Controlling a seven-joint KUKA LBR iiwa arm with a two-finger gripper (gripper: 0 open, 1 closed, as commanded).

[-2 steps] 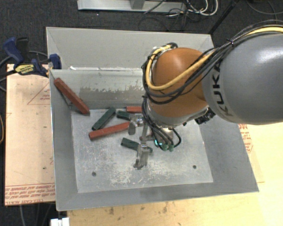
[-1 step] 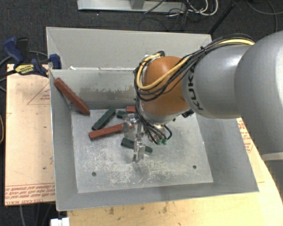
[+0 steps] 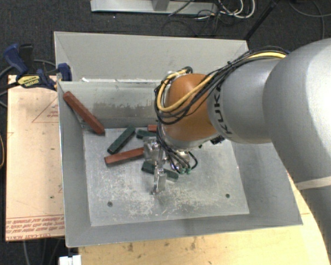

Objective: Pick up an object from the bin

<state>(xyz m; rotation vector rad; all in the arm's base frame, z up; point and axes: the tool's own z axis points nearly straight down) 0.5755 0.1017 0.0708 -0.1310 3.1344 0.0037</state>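
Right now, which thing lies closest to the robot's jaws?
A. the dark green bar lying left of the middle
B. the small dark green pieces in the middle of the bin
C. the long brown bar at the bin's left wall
B: the small dark green pieces lie right at the jaws in mid-bin, while the long brown bar sits off at the left wall and the dark green bar lies apart, further left.

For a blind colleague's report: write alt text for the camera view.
The arm's gripper is low over the floor of a grey bin, beside a small dark green block. Left of it lie a dark green bar and a red-brown bar.
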